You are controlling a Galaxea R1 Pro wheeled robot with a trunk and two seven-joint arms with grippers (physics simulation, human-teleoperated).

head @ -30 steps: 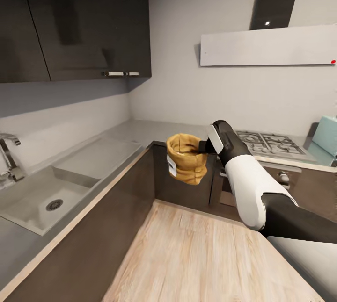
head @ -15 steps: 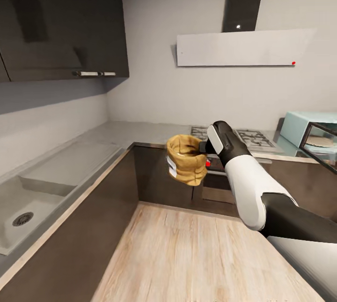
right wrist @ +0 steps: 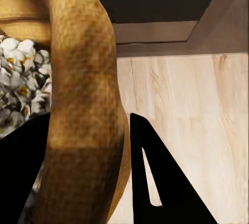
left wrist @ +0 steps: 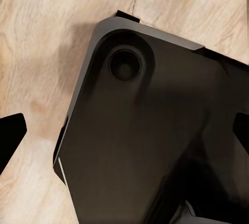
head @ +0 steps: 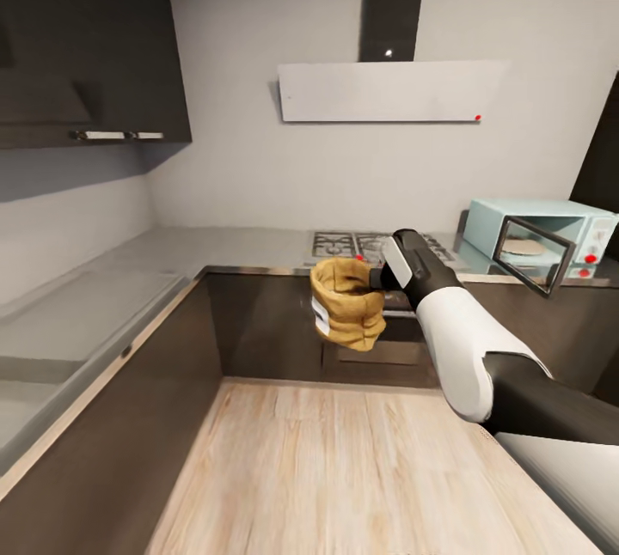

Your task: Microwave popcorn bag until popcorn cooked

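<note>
the robot's right arm point(head: 464, 349) reaches forward over the light wood floor point(head: 344, 469), its right claw point(head: 376, 277) clamped on the rolled rim of the mustard-tan popcorn bag point(head: 346, 303). the bag hangs in the air in front of the dark cabinet fronts point(head: 258, 323), clear of the counter point(head: 232, 246), with its mouth tipped toward the camera and a small white label on its side. in the right wrist view the rim of the bag point(right wrist: 85, 104) passes between the two black fingers point(right wrist: 155, 177), one finger inside the sack and one outside, and a heap of whitish-grey popcorn point(right wrist: 23, 78) with yellow flecks lies within.

the grey counter runs along the left wall and turns at the far corner to follow the back wall. a gas hob point(head: 370, 244) sits on the back run, just behind the bag as seen from the head, under a flat white hood point(head: 391, 91) with a dark chimney above. the mint-blue microwave point(head: 537, 237) stands on the counter's far right end, beside the hob, its dark glass door point(head: 536, 254) swung open and a pale turntable visible inside. dark wall cabinets point(head: 86, 39) hang at the upper left.

in the left wrist view the left claw point(left wrist: 124, 135) points down at a dark part of the robot's base point(left wrist: 150, 146) over the wood floor, its black fingertips point(left wrist: 10, 135) at the two sides set wide apart with nothing between them.
</note>
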